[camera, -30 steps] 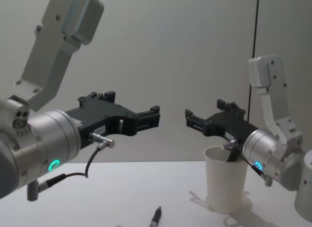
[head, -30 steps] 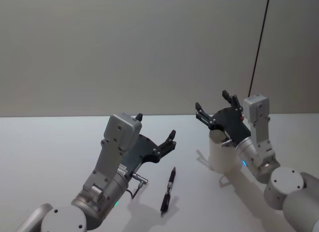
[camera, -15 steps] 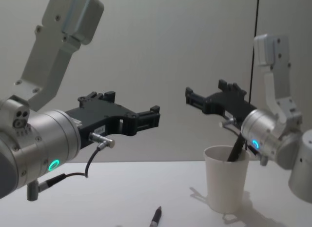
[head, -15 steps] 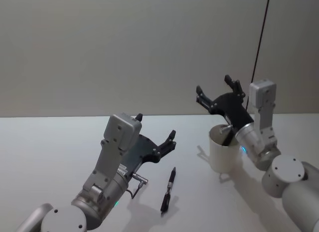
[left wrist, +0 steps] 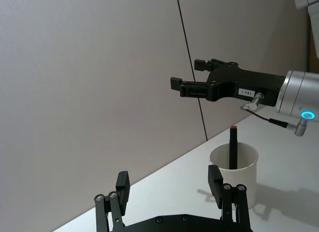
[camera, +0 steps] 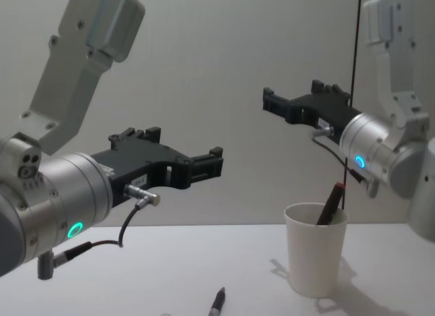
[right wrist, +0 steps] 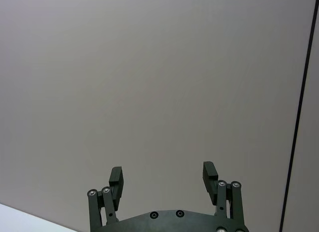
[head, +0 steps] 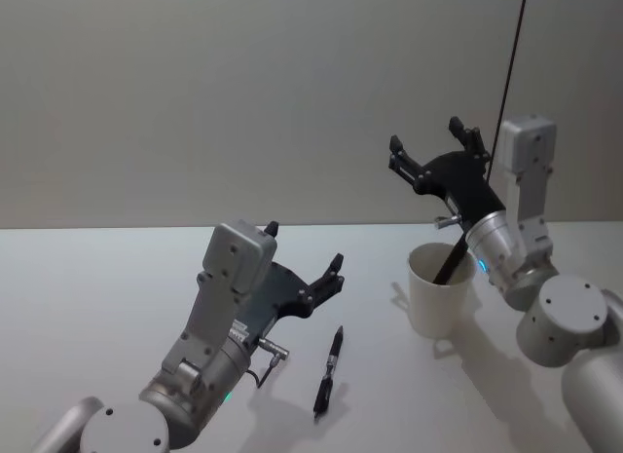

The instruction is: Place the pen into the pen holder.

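- The left claw (head: 305, 245) hangs over the near-left part of the surface (head: 88, 297). Its fingers are spread and pinch nothing, and they point to the right and away. It looks poised rather than at work, within easy reach of the loose pen.
- Just right of it and nearer, a black pen (head: 328, 372) lies flat on the surface, running near to far. It touches neither claw and is well apart from the cup. There is bare surface on every side of it, so a claw could come down from above without crowding.
- Farther right, the pen holder, a white paper cup (head: 426, 307), stands upright. A red-tipped pen (camera: 331, 204) stands inside it, leaning to the right against the rim, with its tip poking just above the edge. The lean leaves the left part of the mouth open for a second pen.
- The right claw (head: 425, 136) is above the cup, clear of the red tip, with its fingers spread and empty. I judge that this pen is already delivered.
- The cup sits near the far edge of the surface, with the wall (head: 243, 102) behind it. Free room lies upward and toward the near side. A light paper cup could tip if a claw or arm brushes it.
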